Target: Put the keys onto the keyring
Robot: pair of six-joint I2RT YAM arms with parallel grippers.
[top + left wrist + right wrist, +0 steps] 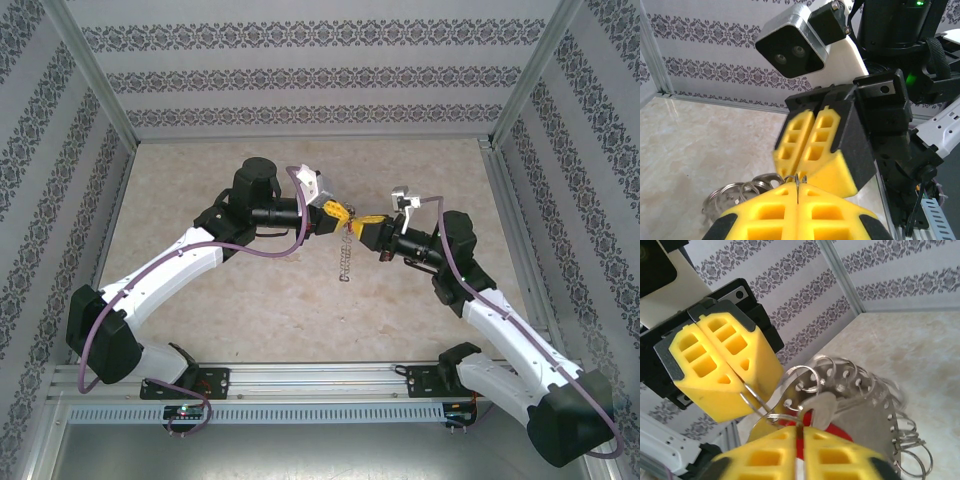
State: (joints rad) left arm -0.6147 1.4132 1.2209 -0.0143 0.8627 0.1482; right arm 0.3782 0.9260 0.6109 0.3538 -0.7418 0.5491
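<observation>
red patch on metal plate partly hidden behind right gripper [800,436], keyring [735,192] blurred

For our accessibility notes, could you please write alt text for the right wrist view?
Two shut yellow grippers, the right gripper at the bottom and the left gripper upper left, pinch the wire keyring between them. A red patch on a metal plate sits behind the right gripper's tips; holed silvery metal pieces fan out to the right.

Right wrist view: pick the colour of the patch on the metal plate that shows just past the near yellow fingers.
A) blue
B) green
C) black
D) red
D: the metal plate has a red patch, which shows just above the shut right fingers, among silvery metal rings.
</observation>
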